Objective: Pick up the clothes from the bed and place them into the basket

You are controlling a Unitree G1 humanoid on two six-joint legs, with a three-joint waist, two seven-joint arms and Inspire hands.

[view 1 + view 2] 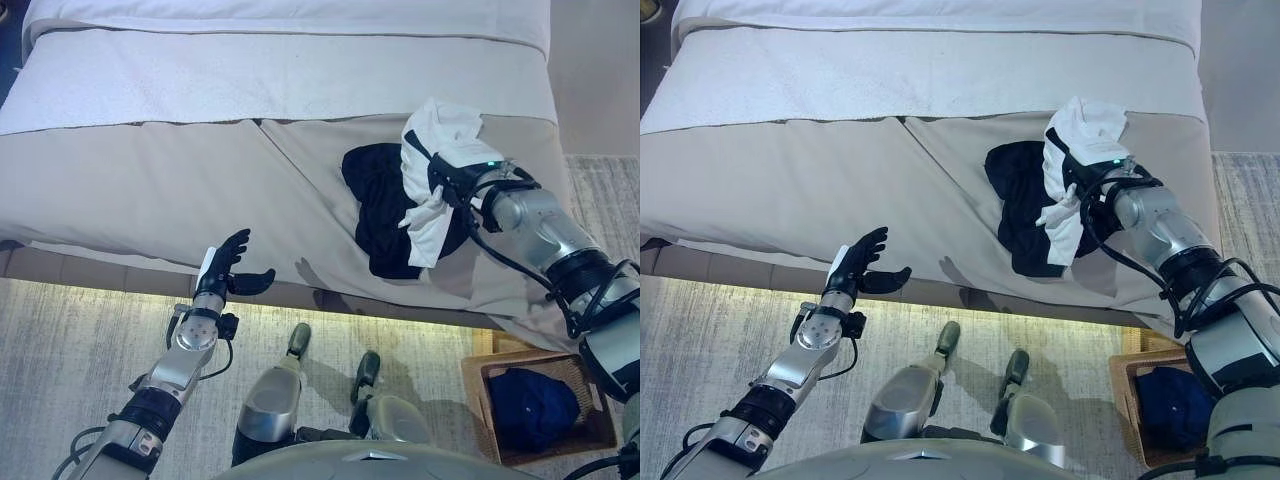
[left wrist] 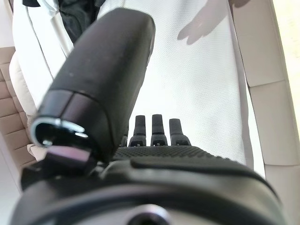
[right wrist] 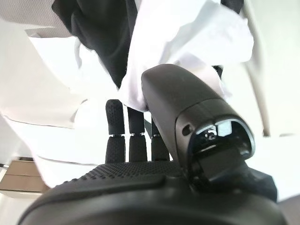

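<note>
A white garment and a black garment lie bunched together on the right part of the beige bed. My right hand sits among them, the white cloth draped over it and hanging below it. In the right wrist view the thumb pinches the white garment against the fingers, whose tips are hidden by the cloth; the black garment lies just beyond. My left hand hovers open at the bed's front edge, far to the left of the clothes, holding nothing.
A wicker basket stands on the carpet at the lower right, beside the bed's corner, with a dark blue cloth inside. A white sheet and pillow area cover the far half of the bed.
</note>
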